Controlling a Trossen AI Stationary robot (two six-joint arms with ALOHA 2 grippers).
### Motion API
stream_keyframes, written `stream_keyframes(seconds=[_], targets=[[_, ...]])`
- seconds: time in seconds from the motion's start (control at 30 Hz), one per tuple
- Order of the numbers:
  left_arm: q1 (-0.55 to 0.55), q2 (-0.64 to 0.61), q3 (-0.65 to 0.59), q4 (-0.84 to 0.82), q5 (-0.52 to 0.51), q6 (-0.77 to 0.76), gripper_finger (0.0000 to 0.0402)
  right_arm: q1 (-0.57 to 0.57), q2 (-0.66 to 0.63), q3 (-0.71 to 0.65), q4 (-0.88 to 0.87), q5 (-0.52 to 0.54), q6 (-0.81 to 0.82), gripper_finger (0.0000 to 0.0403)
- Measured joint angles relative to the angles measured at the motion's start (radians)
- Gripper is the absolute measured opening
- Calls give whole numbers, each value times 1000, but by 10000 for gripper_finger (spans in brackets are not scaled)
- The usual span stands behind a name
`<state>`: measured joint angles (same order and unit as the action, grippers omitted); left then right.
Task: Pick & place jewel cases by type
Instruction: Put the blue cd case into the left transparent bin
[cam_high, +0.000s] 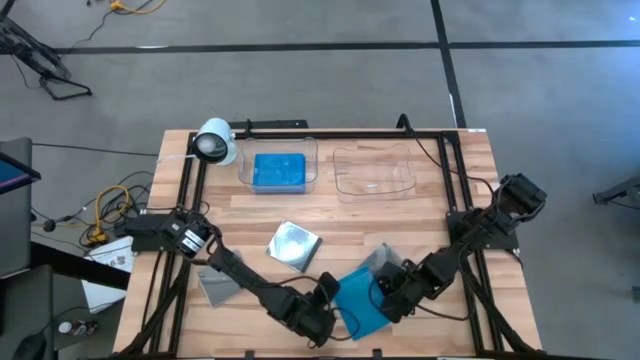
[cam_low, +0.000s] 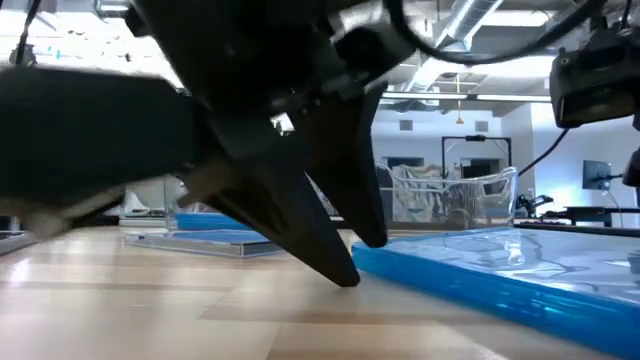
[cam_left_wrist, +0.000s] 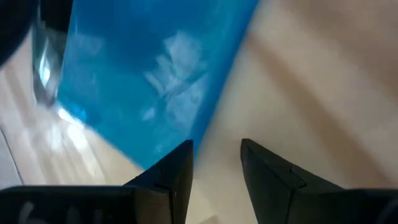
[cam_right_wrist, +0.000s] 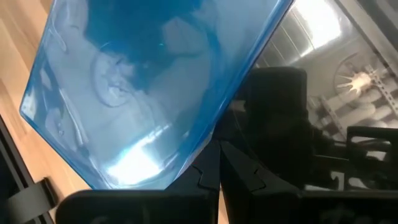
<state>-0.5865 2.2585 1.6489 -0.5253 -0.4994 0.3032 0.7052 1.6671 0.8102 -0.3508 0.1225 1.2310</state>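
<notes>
A bright blue translucent jewel case sits near the table's near edge, between both grippers. My right gripper is shut on it. My left gripper is open by a narrow gap, pointing down at the table beside the case's opposite edge. A clear case with a silvery inside lies flat mid-table. One grey case lies partly under my left arm, and another sits behind my right gripper. More blue cases lie in the left tray. My left gripper has one fingertip right at the blue case's edge, and the other stands over bare wood; whether it touches, I cannot tell. My right gripper pinches the blue case at its rim between both fingers, coming low from the table's right. The case tilts, its left-hand edge down at the table.
An empty clear tray stands at the far right, next to the tray with blue cases. A white cylindrical camera sits at the far left corner. A black frame rail runs along the table's sides. Bare wood lies mid-table.
</notes>
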Motion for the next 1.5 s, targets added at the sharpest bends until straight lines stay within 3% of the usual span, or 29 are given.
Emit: stream_keyframes(seconds=[0.23, 0.43, 0.6, 1.5], targets=[[-36, 0, -12, 80, -105, 100, 129, 0, -1, 6, -4, 14, -9, 0], [-39, -1, -104, 245, -70, 172, 129, 0, 0, 6, -3, 34, -9, 0], [-50, -7, -158, 349, -160, 222, 129, 0, 0, 6, -2, 37, -9, 0], [-21, 17, -159, 334, -62, 324, 129, -57, 10, 4, 74, 37, -114, 0]])
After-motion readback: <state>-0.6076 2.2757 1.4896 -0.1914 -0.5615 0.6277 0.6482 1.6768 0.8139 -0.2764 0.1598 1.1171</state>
